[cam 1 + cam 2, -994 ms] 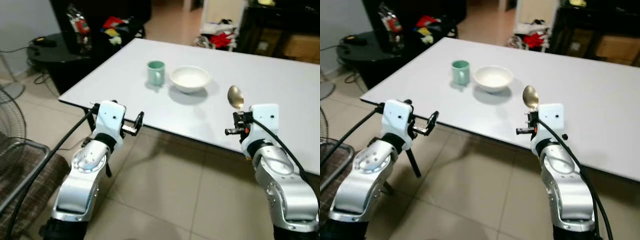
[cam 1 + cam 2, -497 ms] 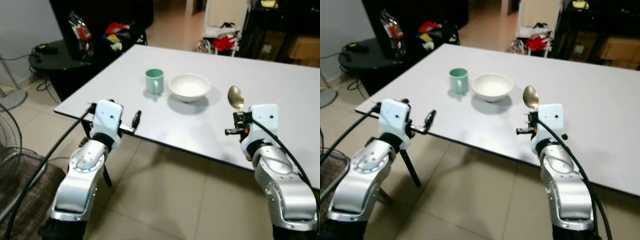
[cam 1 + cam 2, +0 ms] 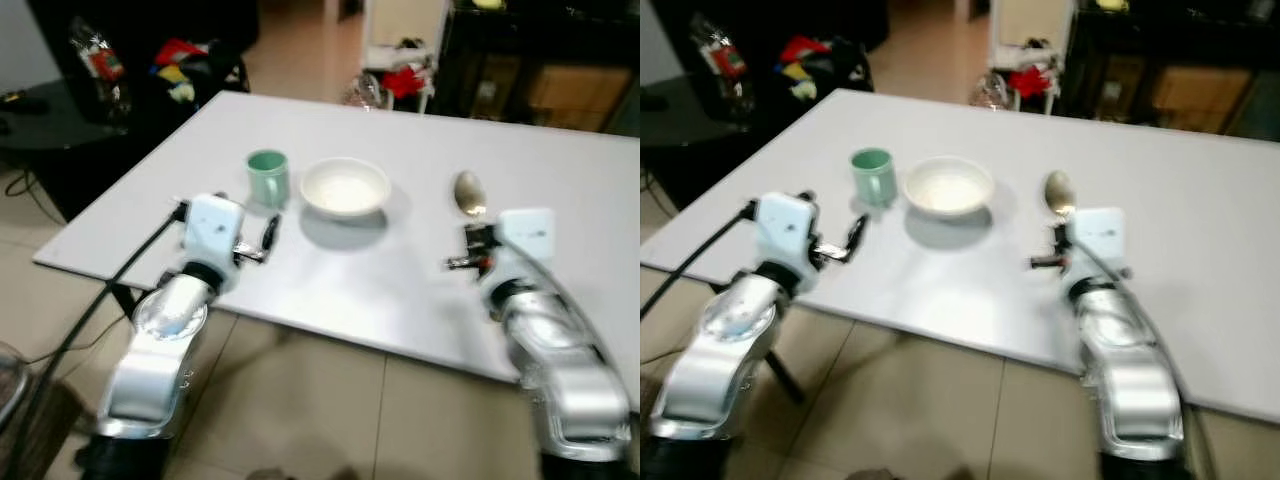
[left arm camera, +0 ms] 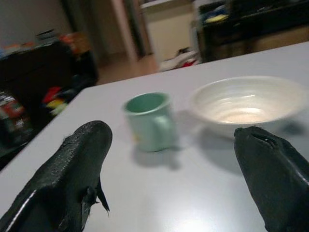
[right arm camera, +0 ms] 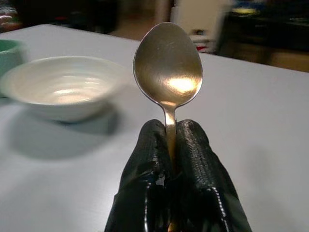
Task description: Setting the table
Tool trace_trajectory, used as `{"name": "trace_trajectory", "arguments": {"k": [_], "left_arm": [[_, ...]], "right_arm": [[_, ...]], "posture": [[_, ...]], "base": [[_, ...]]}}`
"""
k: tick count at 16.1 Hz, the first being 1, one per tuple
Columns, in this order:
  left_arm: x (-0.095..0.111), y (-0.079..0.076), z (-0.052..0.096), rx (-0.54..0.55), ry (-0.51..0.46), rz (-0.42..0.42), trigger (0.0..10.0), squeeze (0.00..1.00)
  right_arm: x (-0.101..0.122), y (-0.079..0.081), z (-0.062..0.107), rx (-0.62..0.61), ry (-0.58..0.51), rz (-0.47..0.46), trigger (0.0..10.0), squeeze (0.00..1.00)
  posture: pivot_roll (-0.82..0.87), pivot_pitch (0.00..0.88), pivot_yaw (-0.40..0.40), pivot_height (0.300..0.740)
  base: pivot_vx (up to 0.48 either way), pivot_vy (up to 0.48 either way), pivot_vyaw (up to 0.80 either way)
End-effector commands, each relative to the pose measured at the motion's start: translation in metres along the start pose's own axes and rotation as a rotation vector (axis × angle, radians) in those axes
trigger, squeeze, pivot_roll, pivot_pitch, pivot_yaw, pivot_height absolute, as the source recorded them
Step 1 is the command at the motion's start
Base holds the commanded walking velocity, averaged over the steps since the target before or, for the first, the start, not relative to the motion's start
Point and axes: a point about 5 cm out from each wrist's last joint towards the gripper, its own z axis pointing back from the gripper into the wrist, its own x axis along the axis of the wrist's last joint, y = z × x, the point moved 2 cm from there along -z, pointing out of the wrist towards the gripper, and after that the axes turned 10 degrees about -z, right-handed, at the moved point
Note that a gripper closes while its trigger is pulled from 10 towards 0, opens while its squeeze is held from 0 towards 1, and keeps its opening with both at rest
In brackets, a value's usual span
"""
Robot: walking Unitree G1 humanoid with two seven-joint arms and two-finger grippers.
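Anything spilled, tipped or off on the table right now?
Nothing stands out. The green mug and white bowl stand upright side by side on the white table, no spill visible. The spoon is pinched upright in the right gripper; the left gripper is open.

You have two silver arms, each built of rounded, glossy metal segments. A white boxy block sits at each wrist. A thick black cable trails from the left wrist block; another runs along the right forearm. The left pincer has two black, rough-textured fingers; the right pincer has the same matte black pads, with a red-orange spot by its base.
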Motion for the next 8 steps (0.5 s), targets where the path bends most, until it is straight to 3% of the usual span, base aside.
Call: {"name": "trace_trajectory", "arguments": {"k": [1, 8], "left_arm": [[0.0054, -0.0009, -0.0024, 0.0, -0.02, -0.001, 10.0, 0.0], [0.0059, -0.0016, -0.0041, -0.007, -0.024, -0.002, 10.0, 0.0]], "right_arm": [[0.0049, -0.0064, 0.001, -0.014, -0.02, 0.006, 10.0, 0.0], [0.0023, -0.0054, 0.0021, -0.012, -0.009, 0.001, 10.0, 0.0]], "posture": [[0.06, 0.0, 0.035, 0.74], [0.05, 0.0, 0.048, 0.74]], "base": [[0.352, 0.0, 0.0], [0.355, 0.0, 0.0]]}}
